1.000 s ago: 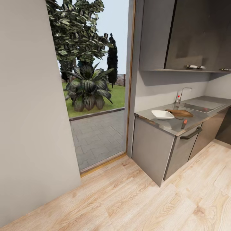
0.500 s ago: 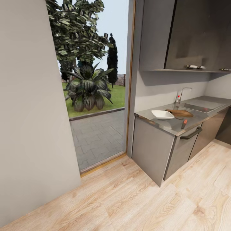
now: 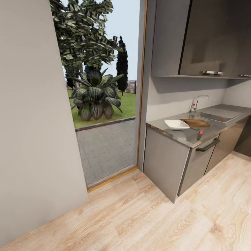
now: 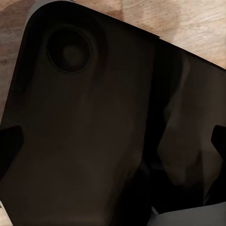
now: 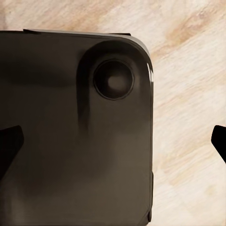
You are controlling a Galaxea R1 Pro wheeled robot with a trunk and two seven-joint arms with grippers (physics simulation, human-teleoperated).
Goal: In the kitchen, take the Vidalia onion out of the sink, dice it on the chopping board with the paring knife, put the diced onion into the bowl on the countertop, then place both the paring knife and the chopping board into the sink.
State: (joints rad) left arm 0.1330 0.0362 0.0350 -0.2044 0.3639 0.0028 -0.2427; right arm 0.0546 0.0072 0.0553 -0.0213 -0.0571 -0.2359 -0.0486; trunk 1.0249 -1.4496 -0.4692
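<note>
I'm standing off from the tabletop (image 3: 188, 137). On it the bowl (image 3: 176, 124) sits just beside the board (image 3: 195, 122), the knife (image 3: 199, 134) near the front edge, all laid out next to the sink (image 3: 219, 114) for cutting. The onion is hidden from here. Each wrist view looks down at the base over the floor (image 5: 188, 56); I cannot tell either pincer's state.

countertop (image 3: 188, 136) | on it: bowl (image 3: 176, 124), chopping board (image 3: 195, 122), paring knife (image 3: 200, 134)
</note>
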